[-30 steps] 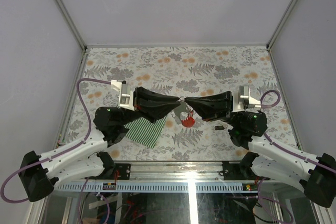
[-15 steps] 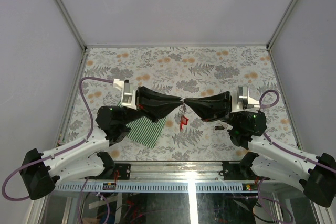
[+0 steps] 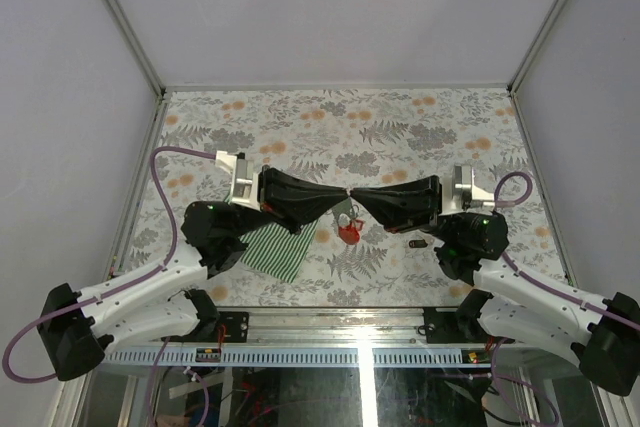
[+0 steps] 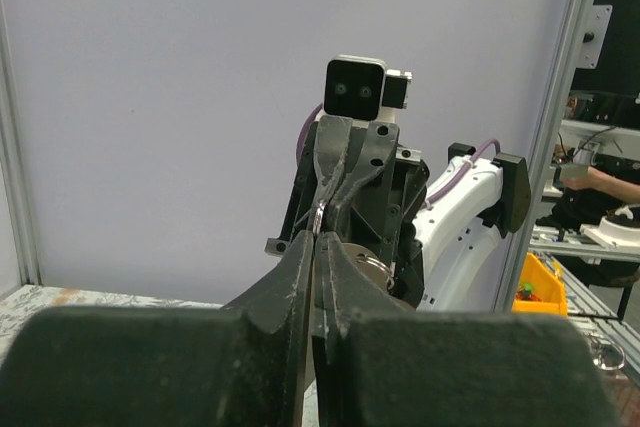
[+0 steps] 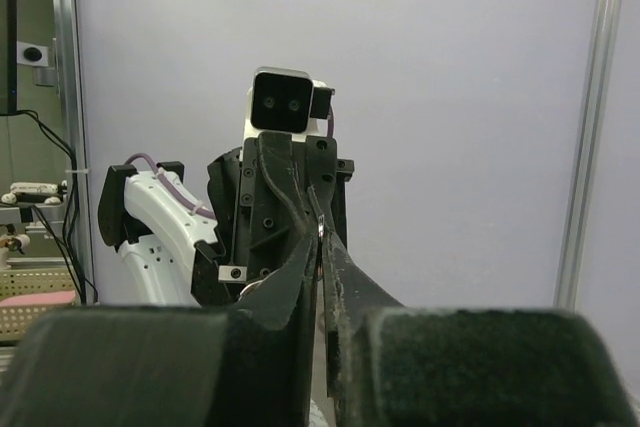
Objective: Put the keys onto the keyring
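Red-tagged keyring (image 3: pixel 349 234) hangs pinched between the closed left fingers (image 3: pixel 310 199) and right fingers (image 3: pixel 385 203); its thin loop barely shows, and a tiny dark key (image 3: pixel 418 244) looks blurred.

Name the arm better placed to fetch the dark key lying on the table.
Right, probably: the dark key lies on the table beside the right gripper, while the left gripper sits farther off. Both pinch the keyring, so the left could hold it.
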